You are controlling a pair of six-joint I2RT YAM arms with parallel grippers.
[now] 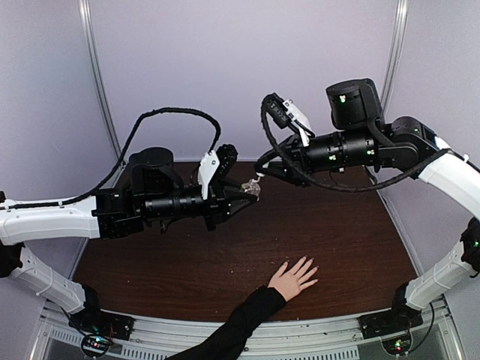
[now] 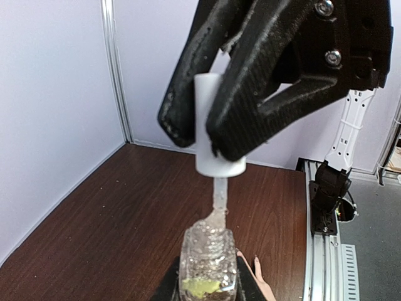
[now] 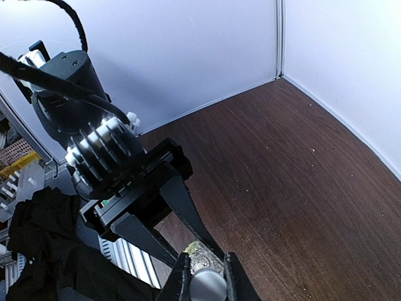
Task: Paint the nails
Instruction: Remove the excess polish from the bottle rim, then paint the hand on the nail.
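Observation:
A light-skinned hand [image 1: 292, 280] in a black sleeve lies flat on the brown table [image 1: 352, 240], fingers spread, with tiny pale nails [image 1: 308, 265] at the tips. Above the table's far middle, my left gripper [image 1: 250, 190] is shut on a small clear glass bottle [image 2: 208, 257] with yellowish residue inside. My right gripper [image 1: 260, 177] is shut on the white cap [image 2: 216, 128], and the cap's brush stem [image 2: 219, 191] reaches down to the bottle's mouth. In the right wrist view the cap [image 3: 208, 287] sits between my fingers, just over the bottle [image 3: 202, 256]. Two fingertips [image 2: 256, 266] of the hand show beside the bottle.
White walls enclose the table on the left, back and right. A metal rail [image 1: 315, 337] runs along the near edge with the arm bases. The right arm's white link [image 2: 348, 135] rises at the table's right side.

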